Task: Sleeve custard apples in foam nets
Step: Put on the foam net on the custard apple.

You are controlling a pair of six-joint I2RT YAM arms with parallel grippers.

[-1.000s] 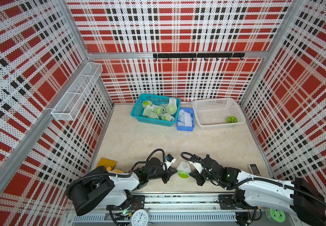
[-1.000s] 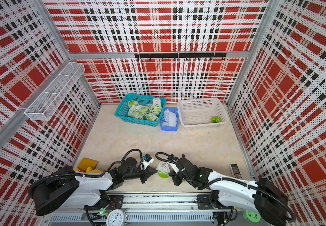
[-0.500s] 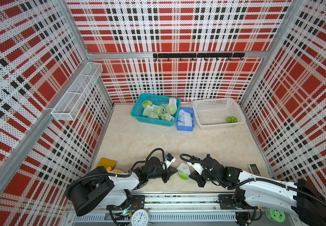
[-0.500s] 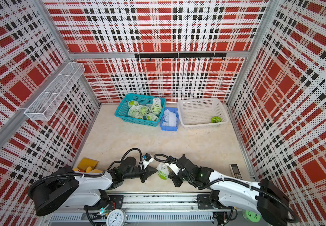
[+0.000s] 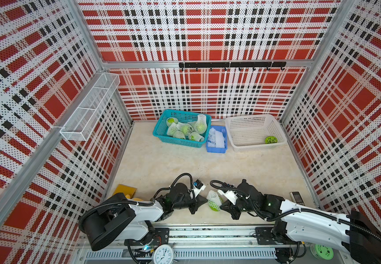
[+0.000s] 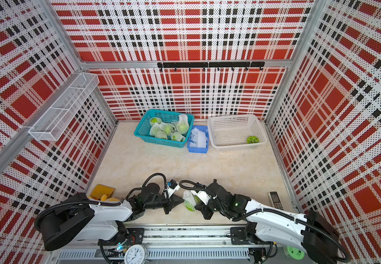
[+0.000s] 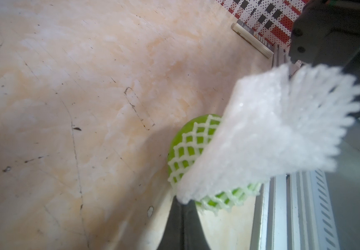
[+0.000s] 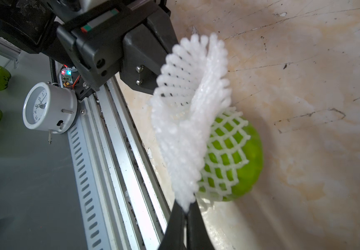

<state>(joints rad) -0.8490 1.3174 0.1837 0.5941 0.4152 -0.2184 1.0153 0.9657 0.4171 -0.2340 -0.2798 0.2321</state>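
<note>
The bright green custard apple [image 5: 215, 206] sits on the pale marbled surface [image 5: 162, 164], low in the middle of both top views, between the two arms. A white stretchy foam net [image 5: 212, 196] is pulled over part of it. The mesh is stretched wide on the fruit, and the loose end sticks up like a frill.

The left end effector [image 7: 182, 207] is closed tight on one edge of the net. The right end effector [image 8: 185, 213] is closed tight on another edge.

Not much has moved in the last second. The right arm has slid a little toward the near edge of the table, and the fruit and its net have stayed in nearly the same spot. Some green skin shows below the net, so I think the sleeve is on but not all the way. It likely needs a bit more pulling. After that it may go in the teal plastic basket [image 5: 178, 142] in the upper middle, where other netted fruits lie.
</note>
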